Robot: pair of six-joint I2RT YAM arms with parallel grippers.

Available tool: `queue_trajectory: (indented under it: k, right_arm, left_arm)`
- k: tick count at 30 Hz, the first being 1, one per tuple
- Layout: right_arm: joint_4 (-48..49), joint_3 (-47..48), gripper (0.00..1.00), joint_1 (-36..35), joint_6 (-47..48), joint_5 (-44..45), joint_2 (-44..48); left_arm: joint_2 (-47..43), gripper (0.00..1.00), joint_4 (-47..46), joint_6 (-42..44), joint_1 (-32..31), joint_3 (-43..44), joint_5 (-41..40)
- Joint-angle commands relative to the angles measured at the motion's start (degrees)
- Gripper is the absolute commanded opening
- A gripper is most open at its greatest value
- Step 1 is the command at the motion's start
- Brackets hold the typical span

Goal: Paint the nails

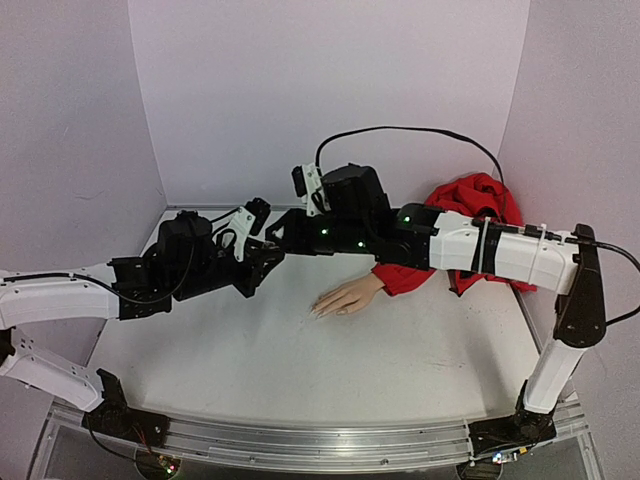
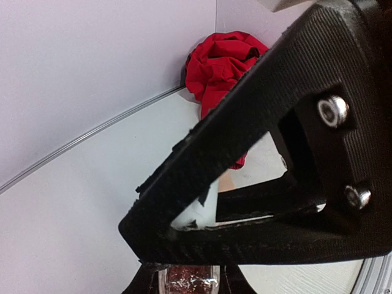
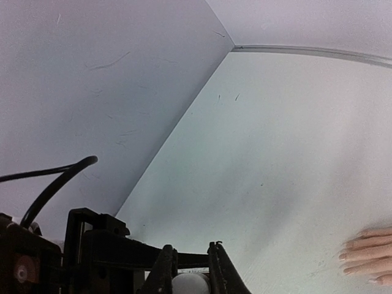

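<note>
1. The small bottle (image 2: 187, 280) is nearly all cut off at the bottom edge of the left wrist view. Only a clear glass shoulder with reddish, glittery contents shows. From above, the meeting grippers hide it entirely.
2. The left gripper (image 1: 262, 262) is clamped narrow on that bottle, with a dark finger on each side of the glass.
3. The right gripper (image 3: 191, 277) has its two black fingers pinched in on the rounded white cap (image 3: 190, 285), of which only the smooth top shows.
4. One ribbed, matte black finger of the right gripper, with two shiny screws (image 2: 332, 111), fills much of the left wrist view.
5. The mannequin hand (image 1: 345, 298) is smooth, pale peach and slim-fingered. It lies on the white table (image 1: 300, 380), apart from the grippers to their right, its wrist under the right arm.
6. The nails (image 3: 344, 257) show as small pale tips at the right wrist view's edge, too small to tell whether any carry paint.
7. The crumpled red sleeve (image 1: 470, 205) lies in soft folds, partly behind the right arm.
</note>
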State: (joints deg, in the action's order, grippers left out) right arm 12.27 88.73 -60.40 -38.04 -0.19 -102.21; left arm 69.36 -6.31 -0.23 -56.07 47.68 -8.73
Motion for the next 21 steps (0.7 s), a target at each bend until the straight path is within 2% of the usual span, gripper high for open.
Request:
queue_trajectory:
  k: [1, 2, 4, 6, 7, 8, 9, 11, 12, 14, 18, 19, 21]
  right_arm:
    - [2.2, 0.1, 0.07, 0.2, 4.6, -4.1, 1.1]
    - [3.1, -0.8, 0.00, 0.5, 5.9, -6.0, 1.8]
    - [6.1, -3.7, 0.00, 2.2, 11.7, -15.5, 3.3]
    - [9.5, -6.3, 0.00, 4.3, 17.7, -32.9, 4.5]
    - [10.8, -6.8, 0.00, 4.7, 21.0, -43.7, 4.6]
    - [10.9, -6.5, 0.00, 4.8, 23.9, -56.3, 4.3]
    - [10.8, -6.1, 0.00, 4.7, 25.1, -65.4, 3.7]
    - [10.0, -5.7, 0.00, 4.7, 24.9, -71.0, 2.7]
    - [9.5, -5.7, 0.00, 4.7, 25.0, -72.3, 2.6]
    - [9.3, -6.5, 0.00, 4.6, 25.3, -71.3, 3.3]
    - [9.1, -8.4, 0.00, 4.8, 26.1, -64.0, 5.5]
    - [8.9, -8.9, 0.12, 4.7, 26.0, -60.5, 6.4]
    - [7.0, -9.6, 0.47, 4.9, 25.8, -50.0, 8.9]
  left_arm:
    - [-2.3, 0.00, -3.9, -2.6, -0.2, 4.2, 3.3]
    - [-2.9, 0.00, -3.9, -2.8, -0.2, 4.1, 5.1]
    - [-4.4, 0.00, -4.0, -2.7, 0.1, 3.7, 13.0]
    - [-6.0, 0.00, -4.1, -2.9, 1.1, 3.4, 23.2]
    - [-7.0, 0.00, -4.4, -4.0, 2.3, 3.2, 30.0]
    - [-7.7, 0.00, -5.5, -5.4, 4.1, 2.9, 38.9]
    - [-8.2, 0.00, -7.4, -7.2, 5.9, 2.7, 49.6]
    - [-8.2, 0.00, -12.1, -10.9, 8.1, 3.3, 68.6]
    - [-7.9, 0.00, -12.2, -12.1, 8.3, 3.9, 72.6]
    - [-7.7, 0.00, -12.2, -13.0, 8.7, 4.3, 73.0]
    - [-8.8, 0.00, -11.8, -10.6, 9.1, 1.8, 61.9]
    - [-9.0, 0.00, -11.6, -9.9, 9.1, 0.9, 56.8]
    - [-9.1, 0.00, -10.1, -7.6, 9.1, 0.2, 47.4]
